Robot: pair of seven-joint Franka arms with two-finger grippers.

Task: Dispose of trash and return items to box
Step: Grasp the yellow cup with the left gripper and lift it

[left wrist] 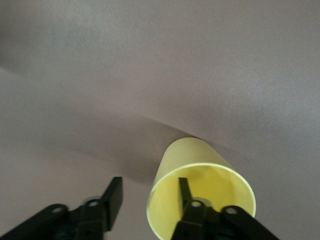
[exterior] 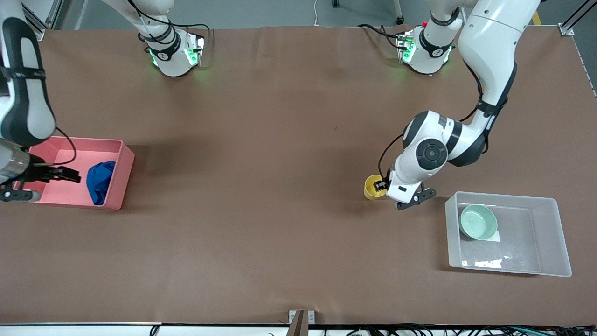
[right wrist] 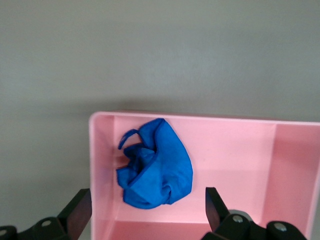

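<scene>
While bent low, left end effector (exterior: 383,185) straddles yellow cup (exterior: 372,187) wall.

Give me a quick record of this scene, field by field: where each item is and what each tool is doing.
wad: in pink bin
bowl: in clear box
cup: on table, beside the box
left tool: open, one finger inside cup, one outside
right tool: open over the pink bin, above the wad
remaining: cup into box
</scene>
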